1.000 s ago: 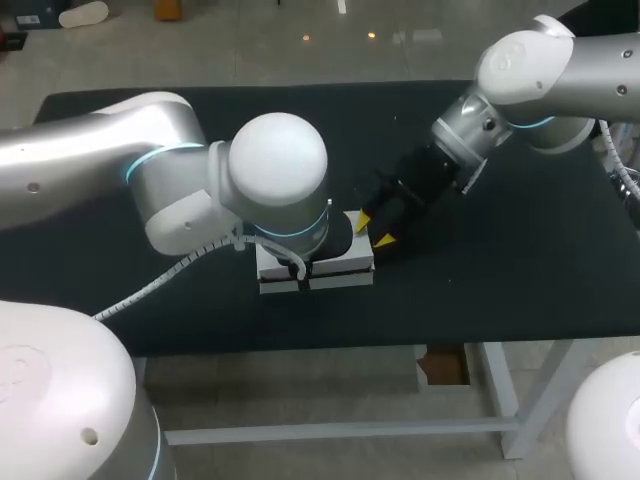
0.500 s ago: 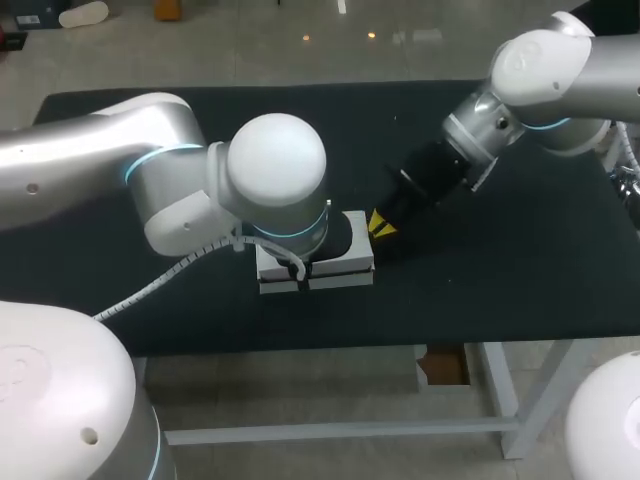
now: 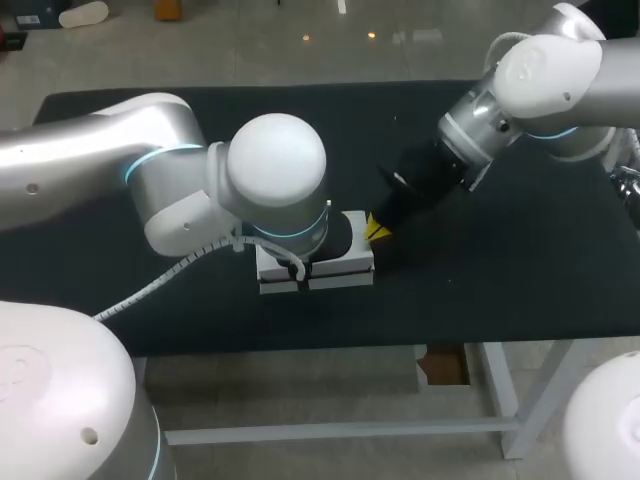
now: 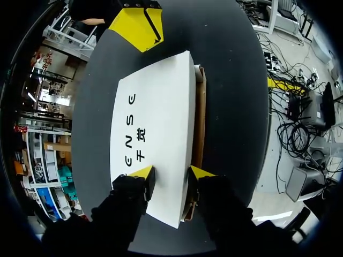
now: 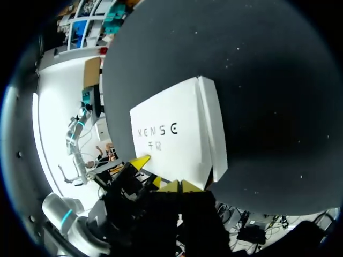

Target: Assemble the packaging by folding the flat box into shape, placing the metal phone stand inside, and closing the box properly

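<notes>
**Flanking the white box: one pincer released, one clenched**

The white box (image 3: 345, 262) lies flat on the black table (image 3: 500, 290) with its printed face up. A strip of brown card shows along one long side, under the lid.

The left pincer (image 4: 171, 174) stands over the near end of the box and is released, its two yellow tips spread apart. One tip is over the white lid and the other is at the brown-edged side, with a band of lid between them. Whether the tips press on the card I cannot tell. In the head view the wrist of the left arm (image 3: 180, 180) covers this pincer and much of the box under it.

The right pincer (image 3: 377, 228) is clenched, its yellow tips pressed together with nothing seen between them. It sits at the far end of the box, ahead of the left pincer across the length of the lid. In the right wrist view the box spreads out just ahead of these tips, which meet its nearest edge. A narrower white panel runs along one end of the box. The left pincer's tips show off to one side, farther along the box.
</notes>
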`<state>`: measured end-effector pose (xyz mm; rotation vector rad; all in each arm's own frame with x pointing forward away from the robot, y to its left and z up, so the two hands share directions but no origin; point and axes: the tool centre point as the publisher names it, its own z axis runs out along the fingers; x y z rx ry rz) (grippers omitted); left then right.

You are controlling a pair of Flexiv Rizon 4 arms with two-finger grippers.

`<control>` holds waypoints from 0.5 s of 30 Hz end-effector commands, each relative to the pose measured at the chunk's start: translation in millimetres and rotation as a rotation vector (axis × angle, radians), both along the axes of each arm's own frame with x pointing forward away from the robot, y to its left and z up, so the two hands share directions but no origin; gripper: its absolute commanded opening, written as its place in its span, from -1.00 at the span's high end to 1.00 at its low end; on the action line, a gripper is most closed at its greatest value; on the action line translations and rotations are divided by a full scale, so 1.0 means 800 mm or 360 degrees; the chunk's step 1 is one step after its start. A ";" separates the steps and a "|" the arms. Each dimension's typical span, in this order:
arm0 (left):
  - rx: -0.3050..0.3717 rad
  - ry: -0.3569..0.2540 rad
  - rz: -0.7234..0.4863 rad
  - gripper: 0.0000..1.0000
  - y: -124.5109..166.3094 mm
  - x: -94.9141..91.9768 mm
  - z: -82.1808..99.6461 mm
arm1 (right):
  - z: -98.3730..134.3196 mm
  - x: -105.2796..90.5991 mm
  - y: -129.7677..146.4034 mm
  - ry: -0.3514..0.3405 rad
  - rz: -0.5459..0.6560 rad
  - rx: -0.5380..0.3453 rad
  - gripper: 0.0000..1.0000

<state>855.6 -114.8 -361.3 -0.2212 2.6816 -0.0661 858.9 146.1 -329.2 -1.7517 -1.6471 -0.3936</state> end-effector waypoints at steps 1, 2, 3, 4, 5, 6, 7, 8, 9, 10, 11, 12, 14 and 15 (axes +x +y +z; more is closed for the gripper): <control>0.0006 -0.0002 0.0003 0.13 -0.002 -0.002 -0.003 | -0.009 -0.002 0.016 -0.0004 0.0006 -0.0039 1.00; 0.0006 -0.0002 0.0004 0.13 -0.001 -0.003 -0.003 | -0.011 -0.002 0.017 0.0004 0.0010 -0.0037 1.00; 0.0006 -0.0002 0.0004 0.13 -0.001 -0.003 -0.003 | -0.013 -0.002 0.018 0.0010 0.0012 -0.0037 1.00; 0.0006 -0.0003 0.0005 0.12 -0.001 -0.003 -0.003 | -0.015 -0.002 0.018 0.0016 0.0013 -0.0036 1.00; 0.0007 -0.0003 0.0005 0.12 -0.001 -0.003 -0.003 | -0.017 -0.002 0.018 0.0019 0.0014 -0.0037 1.00; 0.0008 -0.0004 0.0005 0.12 -0.001 -0.003 -0.003 | -0.018 -0.002 0.019 0.0021 0.0014 -0.0039 1.00; 0.0008 -0.0005 0.0005 0.11 0.000 -0.004 -0.002 | -0.020 -0.002 0.019 0.0025 0.0012 -0.0040 1.00; 0.0008 -0.0005 0.0005 0.11 0.000 -0.004 -0.002 | -0.021 -0.002 0.018 0.0028 0.0011 -0.0040 1.00; 0.0008 -0.0006 0.0005 0.11 0.000 -0.004 -0.002 | -0.022 -0.001 0.018 0.0029 0.0009 -0.0039 1.00; 0.0009 -0.0007 0.0005 0.11 0.000 -0.004 -0.002 | -0.023 -0.001 0.018 0.0031 0.0006 -0.0039 1.00; 0.0009 -0.0007 0.0004 0.11 0.000 -0.004 -0.002 | -0.023 -0.001 0.018 0.0032 0.0004 -0.0039 1.00; 0.0010 -0.0007 0.0004 0.11 0.000 -0.004 -0.002 | -0.024 0.000 0.018 0.0032 0.0000 -0.0040 1.00; 0.0010 -0.0006 0.0004 0.11 0.000 -0.004 -0.002 | -0.025 0.000 0.017 0.0035 -0.0003 -0.0040 1.00; 0.0010 -0.0005 0.0005 0.12 0.000 -0.004 -0.002 | -0.025 0.001 0.017 0.0035 -0.0007 -0.0040 1.00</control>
